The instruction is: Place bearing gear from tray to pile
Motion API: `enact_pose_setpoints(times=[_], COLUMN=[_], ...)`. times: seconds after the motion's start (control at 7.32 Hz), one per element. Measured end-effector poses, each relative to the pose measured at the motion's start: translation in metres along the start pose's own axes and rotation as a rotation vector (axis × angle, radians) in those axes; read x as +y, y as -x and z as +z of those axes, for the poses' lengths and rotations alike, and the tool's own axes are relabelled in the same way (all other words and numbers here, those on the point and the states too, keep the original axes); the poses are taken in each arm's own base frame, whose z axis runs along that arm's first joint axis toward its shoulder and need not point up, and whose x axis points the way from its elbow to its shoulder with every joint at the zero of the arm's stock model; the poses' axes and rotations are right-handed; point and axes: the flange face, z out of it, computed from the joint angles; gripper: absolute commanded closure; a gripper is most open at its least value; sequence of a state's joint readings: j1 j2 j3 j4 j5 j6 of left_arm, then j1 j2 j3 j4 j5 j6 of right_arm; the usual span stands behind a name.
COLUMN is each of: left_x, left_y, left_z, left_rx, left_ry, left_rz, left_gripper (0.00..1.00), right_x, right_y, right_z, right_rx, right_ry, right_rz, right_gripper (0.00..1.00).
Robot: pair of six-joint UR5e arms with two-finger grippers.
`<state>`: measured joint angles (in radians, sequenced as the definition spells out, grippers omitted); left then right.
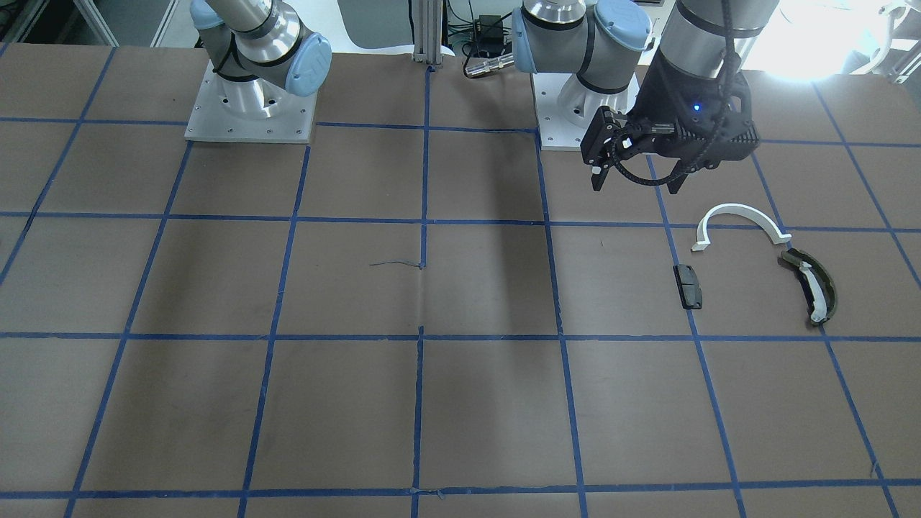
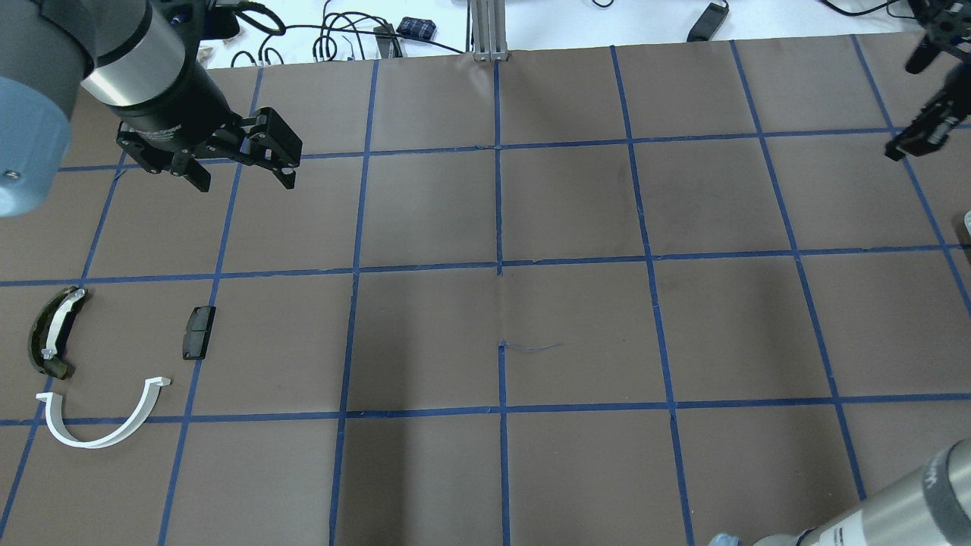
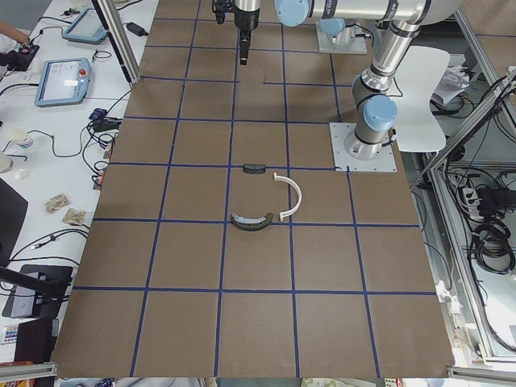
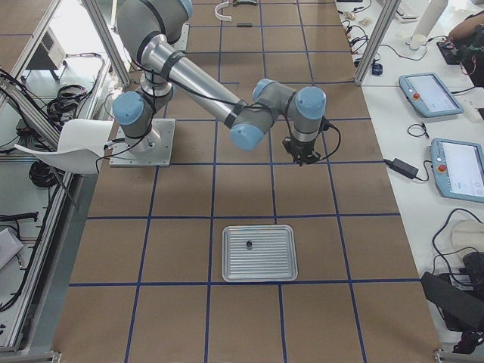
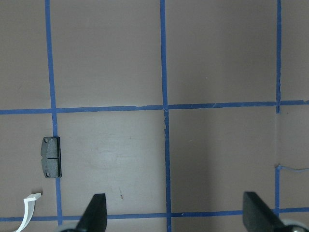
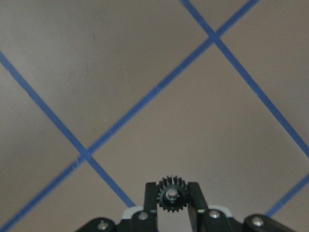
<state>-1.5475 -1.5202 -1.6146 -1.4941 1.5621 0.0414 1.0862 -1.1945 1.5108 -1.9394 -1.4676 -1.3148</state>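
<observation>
My right gripper point(image 6: 170, 187) is shut on a small black toothed bearing gear point(image 6: 170, 195) and holds it above bare table; it also shows in the exterior right view point(image 4: 305, 157), beyond the silver tray point(image 4: 283, 265). The pile lies far off on the left side: a white half-ring arc point(image 2: 91, 444), a dark olive curved piece with a white strip point(image 2: 53, 334) and a small black block point(image 2: 199, 332). My left gripper point(image 2: 245, 184) hangs open and empty above the table, just past the pile. The block point(image 5: 50, 157) shows in the left wrist view.
A small dark part point(image 4: 248, 243) lies on the tray. The brown mat carries a blue tape grid point(image 2: 499, 265). Both arm bases point(image 1: 248, 108) stand at the robot's edge. Cables and tablets point(image 3: 60, 81) lie on a side bench.
</observation>
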Motion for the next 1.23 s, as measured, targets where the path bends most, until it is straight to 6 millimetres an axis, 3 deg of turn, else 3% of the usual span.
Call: enact_pose_setpoints(times=[0.41,0.68,0.96,1.09,1.23], left_x=[0.0,0.0,0.0,0.0,0.0], left_y=[0.0,0.0,0.001,0.001,0.001], left_z=[0.0,0.0,0.0,0.0,0.0], left_rx=[0.0,0.0,-0.001,-0.002,-0.002], left_ry=[0.001,-0.001,0.0,-0.001,-0.001], left_rz=[-0.001,-0.001,0.0,0.0,0.0], left_gripper=[0.0,0.0,0.0,0.0,0.0], right_x=[-0.15,-0.232,-0.299,-0.321,-0.33], right_y=[0.107,0.19,0.276,0.315,0.347], right_z=[0.015,0.041,0.077,0.103,0.13], right_rx=[-0.034,-0.062,-0.063,-0.052,-0.032], right_ry=[-0.001,0.007,0.004,0.006,0.021], right_rz=[0.279,0.485,0.661,0.711,0.748], right_gripper=[0.95,0.95,0.95,0.94,0.91])
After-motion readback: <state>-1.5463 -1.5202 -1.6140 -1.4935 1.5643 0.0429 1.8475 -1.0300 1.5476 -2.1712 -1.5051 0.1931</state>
